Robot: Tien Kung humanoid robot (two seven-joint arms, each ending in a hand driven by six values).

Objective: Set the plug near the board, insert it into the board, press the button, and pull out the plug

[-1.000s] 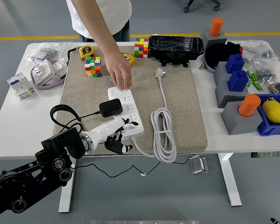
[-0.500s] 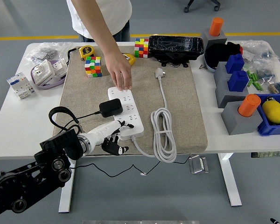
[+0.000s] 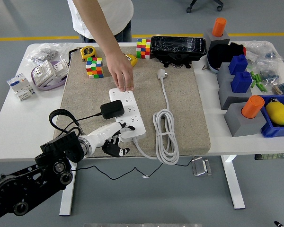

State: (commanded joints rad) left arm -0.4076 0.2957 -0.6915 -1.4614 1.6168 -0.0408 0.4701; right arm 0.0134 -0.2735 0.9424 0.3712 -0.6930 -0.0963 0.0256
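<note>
From my station I saw the left robot hand (image 3: pixel 114 137) low at the near left, its white palm lying at the near end of the white power strip (image 3: pixel 128 113) with the dark fingers (image 3: pixel 117 150) curled loosely beneath, over the near edge of the mat; it gripped nothing that I could make out, and whether a fingertip touched the strip I could not tell. The black arm (image 3: pixel 33 177) ran back from it toward the near left corner, below the desk (image 3: pixel 19 127) edge. The right robot hand did not show at all. The strip lay lengthwise on the grey felt mat (image 3: pixel 184 109), and a black adapter plug (image 3: pixel 112 109) sat at its left side about midway along, its thin black cord (image 3: pixel 66 120) looping off to the left; I could not tell if it was seated in a socket. At the strip's far end a person's hand (image 3: pixel 121 73) pressed down with fingertips on the white casing, the forearm reaching in from the far side. To the right of the strip lay its white cable, coiled (image 3: pixel 165 135) near the mat's near edge, with the white plug (image 3: pixel 161 74) lying loose further away on the mat, well apart from the sockets. Two colourful cubes (image 3: pixel 94 67) and a yellow tape measure (image 3: pixel 87 52) sat at the far side of the mat.
</note>
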